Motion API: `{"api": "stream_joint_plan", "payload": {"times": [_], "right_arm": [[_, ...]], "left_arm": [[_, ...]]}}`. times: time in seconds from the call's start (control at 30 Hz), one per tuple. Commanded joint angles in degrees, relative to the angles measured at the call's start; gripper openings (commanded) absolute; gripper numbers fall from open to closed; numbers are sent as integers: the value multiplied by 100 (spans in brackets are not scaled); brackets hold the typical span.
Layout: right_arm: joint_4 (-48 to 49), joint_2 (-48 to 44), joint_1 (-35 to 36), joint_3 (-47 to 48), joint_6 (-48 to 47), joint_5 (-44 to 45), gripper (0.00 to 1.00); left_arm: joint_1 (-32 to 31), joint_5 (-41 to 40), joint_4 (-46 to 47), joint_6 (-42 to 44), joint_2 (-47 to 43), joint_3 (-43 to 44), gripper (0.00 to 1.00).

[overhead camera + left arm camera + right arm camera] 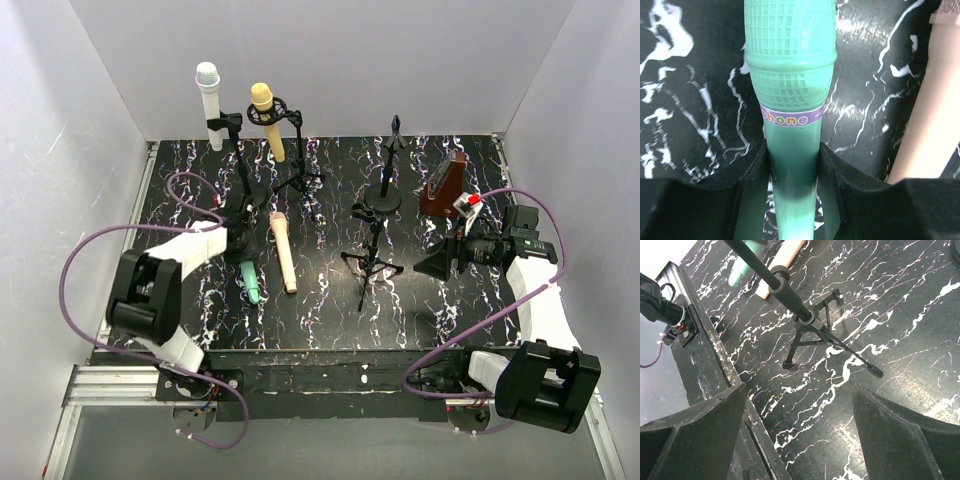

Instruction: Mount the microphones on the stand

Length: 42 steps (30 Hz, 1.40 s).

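The mint green microphone [252, 281] lies on the black marbled table, handle toward the near edge. My left gripper [243, 250] is shut on its handle; in the left wrist view both fingers [837, 170] press the handle of the green microphone [790, 75]. The peach-pink microphone [284, 250] lies beside it on the right and shows in the left wrist view [932, 100]. The white microphone [209, 95] and the yellow microphone [266, 118] sit upright in stand clips at the back left. My right gripper [432, 265] is open and empty, well above the table [800, 430].
An empty tripod stand [372, 255] stands mid-table, just left of my right gripper, and shows in the right wrist view [805, 320]. An empty round-base stand [385, 185] is behind it. A brown metronome [443, 185] stands at the back right. White walls enclose the table.
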Motion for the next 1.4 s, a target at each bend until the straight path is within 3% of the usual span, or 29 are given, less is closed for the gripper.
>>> {"api": "stream_joint_plan", "payload": {"times": [0.0,0.33,0.57,1.03,1.37], "right_arm": [[-62,-64,-31,143,-128,-149,91],[-123,-38,-66,151,-225,-184,91],[-176,-38,-101,151,-322,-228,91],[-176,-47,-172,99,-436,-272,91],[-211,50,-198,107,-506,-272,91]], "left_arm": [[36,67,-83,292,-1234,-262,0],[18,2097,443,1285,-3993,-1063,0],[1,3239,857,1629,-4997,-1116,0],[1,5129,1832,1558,-4893,-607,0],[-131,5649,2562,1435,-4471,9,0]]}}
